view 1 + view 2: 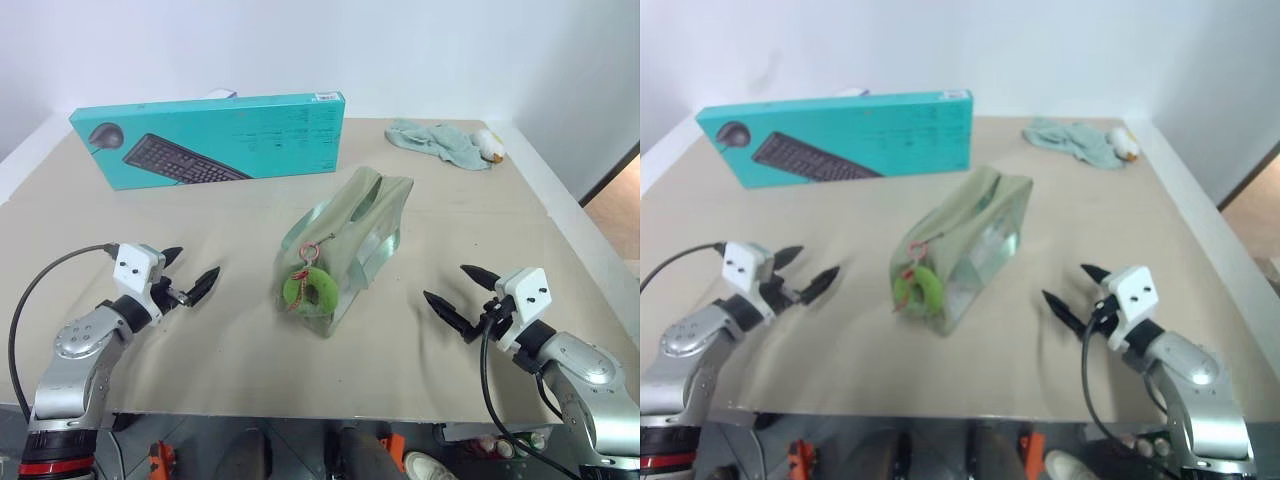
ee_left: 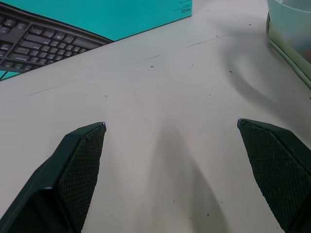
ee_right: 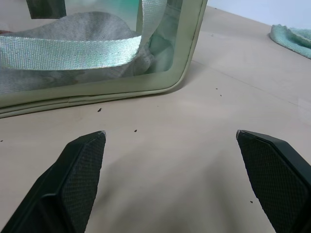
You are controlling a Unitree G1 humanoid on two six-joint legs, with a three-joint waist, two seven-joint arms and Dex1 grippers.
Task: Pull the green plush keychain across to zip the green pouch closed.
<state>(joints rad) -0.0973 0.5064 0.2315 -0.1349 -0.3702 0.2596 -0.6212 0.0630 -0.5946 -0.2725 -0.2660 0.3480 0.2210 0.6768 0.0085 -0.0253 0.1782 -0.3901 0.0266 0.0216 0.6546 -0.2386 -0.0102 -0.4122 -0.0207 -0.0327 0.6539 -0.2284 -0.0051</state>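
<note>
Fuzzy green plush keychain (image 1: 312, 291) hangs at mid-frame on your sage fabric green pouch (image 1: 352, 232); left gripper (image 1: 190, 272) and right gripper (image 1: 456, 293) both gape empty.

Green plush keychain (image 1: 311, 291) – hanging on green pouch (image 1: 362, 226).

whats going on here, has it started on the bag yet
Not yet. The green pouch stands mid-table with its top unzipped, and the plush keychain hangs at its near end, untouched. The left gripper and right gripper hover open on either side of the pouch, apart from it, holding nothing. A teal keyboard box and a mint cloth lie farther back on the table.
</note>
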